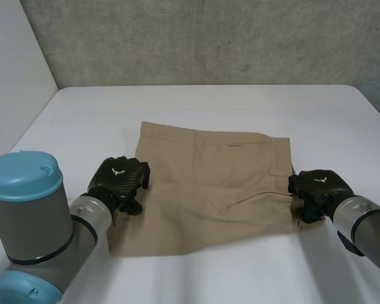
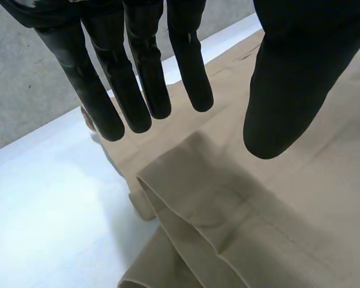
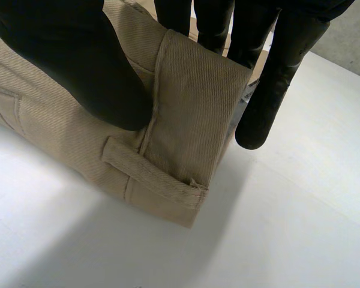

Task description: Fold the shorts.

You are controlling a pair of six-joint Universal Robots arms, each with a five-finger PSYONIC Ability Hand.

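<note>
Tan shorts (image 1: 215,183) lie spread out on the white table (image 1: 88,120), waistband toward the right. My left hand (image 1: 117,180) hovers at their left edge, over the leg hems. In the left wrist view this hand (image 2: 138,78) has straight fingers and its thumb held apart, with nothing between them, above a folded hem of the shorts (image 2: 258,228). My right hand (image 1: 316,187) is at the right edge of the cloth. In its own wrist view the right hand (image 3: 66,60) pinches the waistband of the shorts (image 3: 192,108) between thumb and fingers, beside a belt loop (image 3: 150,171).
A grey concrete wall (image 1: 209,38) stands behind the table's far edge, and a white panel (image 1: 12,69) rises on the left. Bare tabletop surrounds the shorts on all sides.
</note>
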